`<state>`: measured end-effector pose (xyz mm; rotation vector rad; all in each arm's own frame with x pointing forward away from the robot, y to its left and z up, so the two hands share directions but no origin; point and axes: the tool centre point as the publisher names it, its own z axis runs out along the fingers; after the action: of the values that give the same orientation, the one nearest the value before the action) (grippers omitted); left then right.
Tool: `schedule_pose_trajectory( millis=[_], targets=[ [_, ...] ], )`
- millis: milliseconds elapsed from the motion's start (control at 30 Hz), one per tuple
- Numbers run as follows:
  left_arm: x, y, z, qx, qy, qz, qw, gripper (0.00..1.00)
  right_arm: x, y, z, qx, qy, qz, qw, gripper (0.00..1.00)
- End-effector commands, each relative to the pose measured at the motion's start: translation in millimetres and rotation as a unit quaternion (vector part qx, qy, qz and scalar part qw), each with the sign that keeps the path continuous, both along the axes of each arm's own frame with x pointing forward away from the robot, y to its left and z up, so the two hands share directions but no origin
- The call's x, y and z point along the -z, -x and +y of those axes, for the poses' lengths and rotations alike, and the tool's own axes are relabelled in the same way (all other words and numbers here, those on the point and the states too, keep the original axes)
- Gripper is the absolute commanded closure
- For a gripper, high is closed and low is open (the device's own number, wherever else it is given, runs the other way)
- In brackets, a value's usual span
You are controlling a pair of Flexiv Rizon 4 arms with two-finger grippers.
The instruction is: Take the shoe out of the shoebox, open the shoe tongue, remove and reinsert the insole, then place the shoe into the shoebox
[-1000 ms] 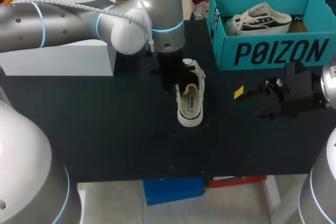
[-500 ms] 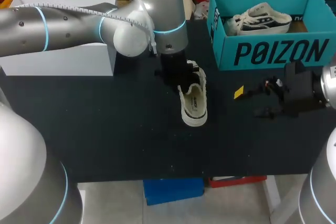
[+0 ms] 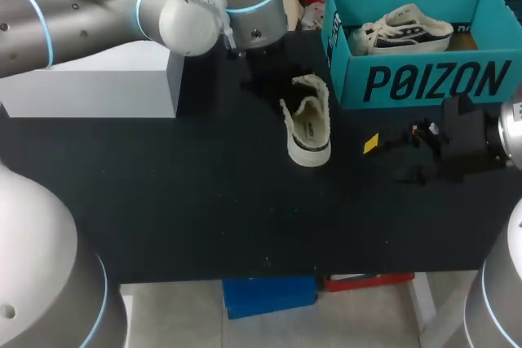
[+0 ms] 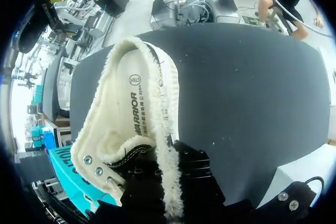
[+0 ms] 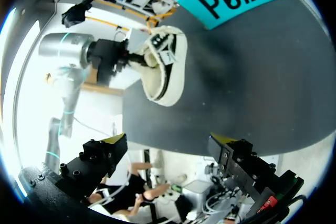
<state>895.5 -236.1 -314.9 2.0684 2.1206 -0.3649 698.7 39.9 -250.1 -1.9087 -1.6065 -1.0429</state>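
Clamping the shoe [image 3: 308, 124] sidewall, left gripper [image 3: 267, 90] near shoebox [image 3: 424, 81].

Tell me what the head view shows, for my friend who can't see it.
The left gripper holds a cream fleece-lined shoe near the middle of the black table, beside a teal cardboard shoebox with a white-and-black sneaker inside. The right gripper hovers open nearby.
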Motion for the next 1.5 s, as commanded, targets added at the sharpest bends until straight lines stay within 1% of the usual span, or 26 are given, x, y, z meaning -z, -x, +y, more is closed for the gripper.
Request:
schedule_pose_trajectory(
  millis=[33,67,100,133,167,200,233,267,333,400,433,467,533,633,667,700,733,900,967,1033,1100,1500],
  targets=[
    [-72.5,13.9,21.9,-0.027,-0.002,-0.043,0.999,1.00,-0.1,-0.2,0.6,0.000,0.001,0.000,1.000,0.00],
    [-81.5,15.6,22.7,-0.039,0.004,-0.040,0.998,1.00,-0.1,-0.2,0.6,0.000,0.001,0.000,1.000,0.00],
    [-90.2,16.8,24.1,-0.048,-0.002,-0.053,0.997,1.00,-0.1,-0.2,0.6,0.000,0.001,0.000,1.000,0.00],
    [-98.7,17.9,26.1,-0.068,-0.003,-0.058,0.996,1.00,-0.1,-0.2,0.6,0.000,0.001,0.000,1.000,0.00],
    [-109.9,19.0,28.3,-0.100,0.007,-0.065,0.993,1.00,-0.1,-0.2,0.6,0.000,0.001,0.000,1.000,0.00],
    [-116.7,19.1,30.6,-0.106,-0.002,-0.078,0.991,1.00,-0.1,-0.2,0.6,0.000,0.001,0.000,1.000,0.00],
    [-122.0,19.3,32.8,-0.117,0.000,-0.082,0.990,1.00,-0.1,-0.2,0.6,0.000,0.001,0.000,1.000,0.00],
    [-129.9,19.2,35.7,-0.145,0.013,-0.079,0.986,1.00,-0.1,-0.2,0.6,0.000,0.001,0.000,1.000,0.00],
    [-137.3,18.0,41.8,-0.177,0.013,-0.086,0.980,1.00,-0.1,-0.2,0.6,0.000,0.001,0.000,1.000,0.00],
    [-147.2,16.5,53.8,-0.246,0.021,-0.098,0.964,1.00,-0.1,-0.2,0.6,0.000,0.001,0.000,1.000,0.00],
    [-149.8,16.2,57.6,-0.264,0.024,-0.099,0.959,1.00,-0.1,-0.2,0.6,0.000,0.001,0.000,1.000,0.00],
    [-154.2,16.8,66.7,-0.298,0.022,-0.096,0.949,1.00,-0.1,-0.2,0.6,0.000,0.001,0.000,1.000,0.00],
    [-155.7,11.8,80.8,-0.330,0.037,-0.098,0.938,1.00,-0.1,-0.2,0.6,0.000,0.001,0.000,1.000,0.00],
    [-156.9,8.6,104.2,-0.370,0.037,-0.093,0.924,1.00,-0.1,-0.2,0.6,0.000,0.001,0.000,1.000,0.00],
    [-156.4,6.8,113.9,-0.383,0.040,-0.095,0.918,1.00,-0.1,-0.2,0.6,0.000,0.001,0.000,1.000,0.00],
    [-155.2,4.7,128.3,-0.402,0.043,-0.090,0.910,1.00,-0.1,-0.2,0.6,0.000,0.001,0.000,1.000,0.00],
    [-154.7,3.7,134.6,-0.408,0.044,-0.088,0.908,1.00,-0.1,-0.2,0.6,0.000,0.001,0.000,1.000,0.00],
    [-149.1,-5.4,195.2,-0.474,0.065,-0.078,0.875,1.00,-0.1,-0.2,0.6,0.000,0.001,0.000,1.000,0.00],
    [-146.5,-7.9,215.6,-0.491,0.073,-0.076,0.865,1.00,-0.1,-0.2,0.6,0.000,0.001,0.000,1.000,0.00],
    [-143.2,-8.9,231.2,-0.504,0.076,-0.074,0.857,1.00,-0.1,-0.2,0.6,0.000,0.001,0.000,1.000,0.00],
    [-140.4,-7.3,240.0,-0.509,0.079,-0.069,0.854,1.00,-0.1,-0.2,0.6,0.000,0.001,0.000,1.000,0.00],
    [-140.4,-7.3,240.0,-0.509,0.079,-0.069,0.854,1.00,-0.1,-0.2,0.6,0.000,0.001,0.000,1.000,0.00]
  ],
)
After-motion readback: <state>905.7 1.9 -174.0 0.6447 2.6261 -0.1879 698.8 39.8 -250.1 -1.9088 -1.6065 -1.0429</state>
